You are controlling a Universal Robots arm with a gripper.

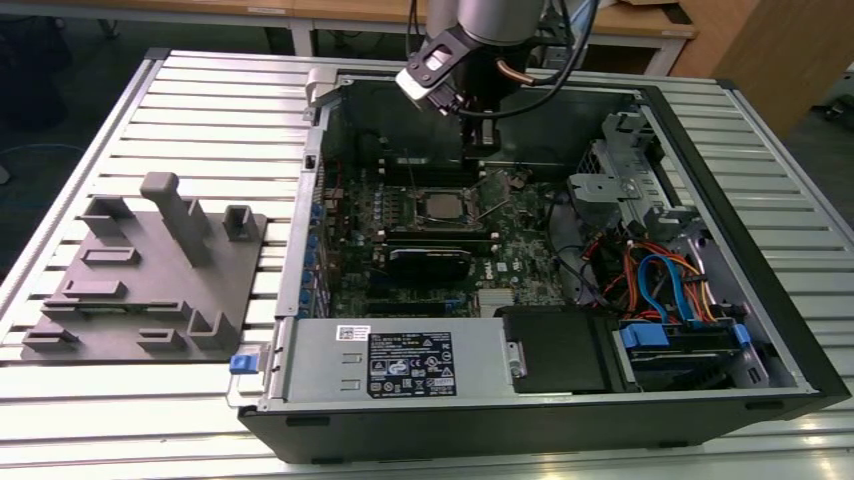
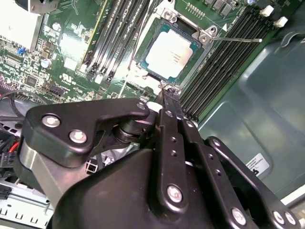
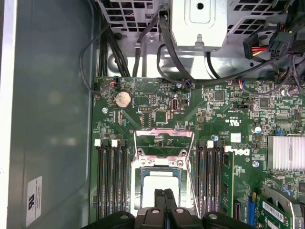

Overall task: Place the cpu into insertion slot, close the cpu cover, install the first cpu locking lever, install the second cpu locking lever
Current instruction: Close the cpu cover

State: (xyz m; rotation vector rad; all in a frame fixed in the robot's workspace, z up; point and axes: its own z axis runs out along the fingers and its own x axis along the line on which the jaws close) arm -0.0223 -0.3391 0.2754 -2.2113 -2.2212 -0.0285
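Fingers (image 2: pixel 169 114) closed, empty, close over cpu (image 2: pixel 171 55) seated in insertion slot (image 2: pixel 204 37), memory slots (image 2: pixel 119 33) flanking both edges

Arm (image 1: pixel 497 18) hangs down from above; gripper (image 3: pixel 164 192) closed tight, its tips pointing downward

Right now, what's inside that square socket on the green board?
The cpu lies in the insertion slot, its silver top showing. Whatever is beneath it is hidden.

White label (image 1: pixel 407 362) on power supply (image 1: pixel 318 372), unreadable
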